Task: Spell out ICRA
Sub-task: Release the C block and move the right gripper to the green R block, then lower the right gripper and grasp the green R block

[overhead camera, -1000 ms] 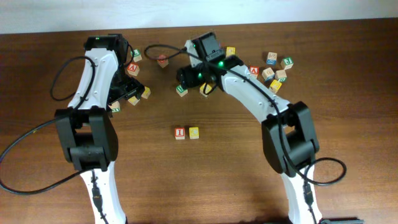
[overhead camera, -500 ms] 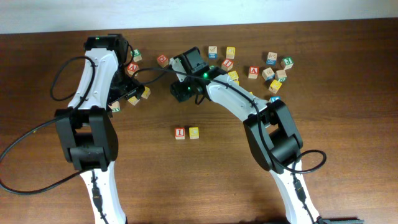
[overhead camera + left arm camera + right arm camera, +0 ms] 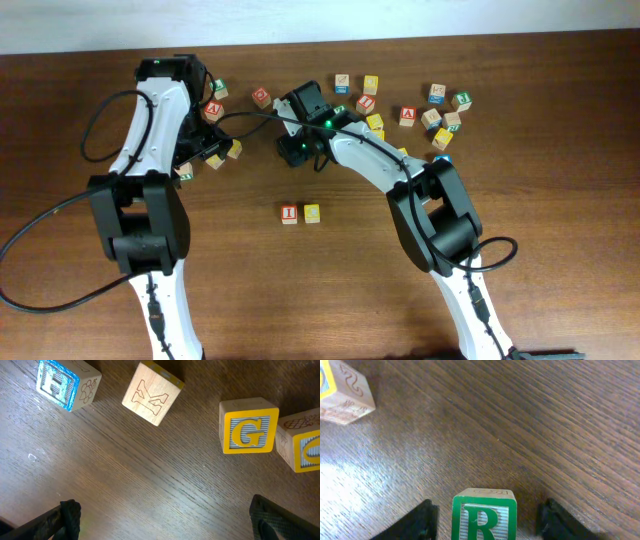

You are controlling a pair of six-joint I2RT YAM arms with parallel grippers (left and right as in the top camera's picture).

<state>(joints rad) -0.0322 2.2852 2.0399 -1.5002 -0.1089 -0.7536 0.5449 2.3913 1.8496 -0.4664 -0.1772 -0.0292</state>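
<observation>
A green-framed R block stands on the table between the fingers of my right gripper. The jaws are open, with a gap of bare wood on each side of the block. From overhead, the right gripper covers that block. A red I block and a yellow block sit side by side at the table's middle. Red A blocks lie at the right and by the left arm. My left gripper is wide open over bare wood, holding nothing.
Below the left wrist lie a blue H block, a plain engraved block and a yellow G block. A block sits far left of the R. Several loose blocks are scattered at the back right.
My right arm swung left and down over the R block, and its jaws have narrowed around it. The left arm has not moved.
</observation>
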